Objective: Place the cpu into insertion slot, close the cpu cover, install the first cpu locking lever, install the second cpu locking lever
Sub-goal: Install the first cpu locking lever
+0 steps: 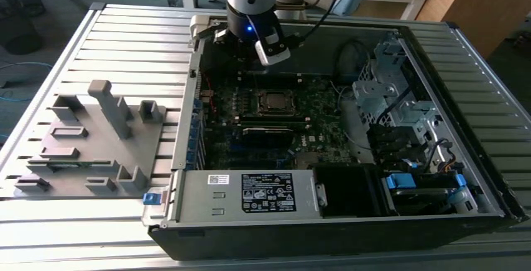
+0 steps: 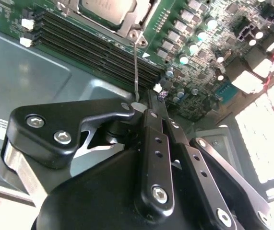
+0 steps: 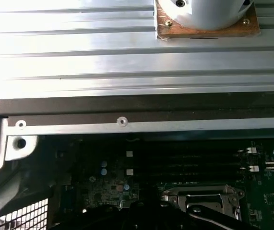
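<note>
The cpu (image 1: 274, 101) lies in the insertion slot (image 1: 275, 112) on the dark green motherboard (image 1: 319, 140). In the second wrist view its silver top (image 2: 105, 8) shows, with the cpu cover (image 2: 127, 29) lying flat around it. A thin metal locking lever (image 2: 136, 67) runs from the socket corner up to my gripper (image 2: 148, 101). The black fingers (image 2: 156, 143) are shut together, and the lever's end rests against them at the tip. In the exterior view my gripper (image 1: 242, 59) hangs over the board's far edge, just beyond the socket. The cover (image 3: 204, 200) also appears in the first wrist view.
The board sits in an open black computer case (image 1: 464, 218). Empty black memory slots (image 2: 98, 45) lie beside the socket. A power supply (image 1: 249, 193) fills the near side and a drive cage (image 1: 390, 97) the exterior view's right. A grey fixture tray (image 1: 83, 140) stands at its left.
</note>
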{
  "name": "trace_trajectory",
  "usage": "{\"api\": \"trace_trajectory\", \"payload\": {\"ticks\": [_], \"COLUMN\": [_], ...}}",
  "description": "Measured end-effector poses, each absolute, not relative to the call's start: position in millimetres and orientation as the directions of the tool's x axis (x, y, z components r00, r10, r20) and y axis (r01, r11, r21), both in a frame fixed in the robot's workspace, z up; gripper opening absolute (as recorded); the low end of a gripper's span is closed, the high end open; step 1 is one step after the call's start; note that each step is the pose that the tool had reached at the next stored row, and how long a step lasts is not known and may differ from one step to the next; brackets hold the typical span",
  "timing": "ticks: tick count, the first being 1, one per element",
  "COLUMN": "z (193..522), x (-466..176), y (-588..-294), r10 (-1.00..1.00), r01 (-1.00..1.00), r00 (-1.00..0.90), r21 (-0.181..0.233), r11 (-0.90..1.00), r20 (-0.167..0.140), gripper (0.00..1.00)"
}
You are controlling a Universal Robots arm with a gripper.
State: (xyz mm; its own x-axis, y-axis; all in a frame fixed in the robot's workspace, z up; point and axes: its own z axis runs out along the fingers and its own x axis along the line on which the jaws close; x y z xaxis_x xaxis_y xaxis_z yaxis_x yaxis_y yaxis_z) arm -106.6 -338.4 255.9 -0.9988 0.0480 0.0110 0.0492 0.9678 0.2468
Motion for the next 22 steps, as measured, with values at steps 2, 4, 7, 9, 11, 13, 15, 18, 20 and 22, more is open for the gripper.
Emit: {"api": "trace_trajectory", "payload": {"ticks": [2,4,7,9,11,13,15,18,20,22], "z": [255.8,255.6,255.4,255.3,255.2,255.0,254.9,254.8,254.8,254.8], "x": [-102.7,-99.0,-93.7,-90.7,-87.4,-84.2,-81.0,-77.7,-77.4,-77.4], "y": [-338.5,-338.5,-338.5,-338.5,-338.5,-338.5,-338.5,-338.5,-338.5,-338.5], "r10": [0.048,0.048,0.048,0.048,0.048,0.048,0.048,0.048,0.048,0.048], "r01": [0.049,0.049,0.049,0.049,0.049,0.049,0.049,0.049,0.049,0.049], "r00": [-0.999,-0.999,-0.999,-0.999,-0.999,-0.999,-0.999,-0.999,-0.999,-0.999], "r21": [0.247,0.247,0.247,0.247,0.247,0.247,0.247,0.247,0.247,0.247], "r11": [0.968,0.968,0.968,0.968,0.968,0.968,0.968,0.968,0.968,0.968], "r20": [0.011,0.011,0.011,0.011,0.011,0.011,0.011,0.011,0.011,0.011], "gripper": [0.1,0.1,0.1,0.1,0.1,0.1,0.1,0.1,0.1,0.1]}}
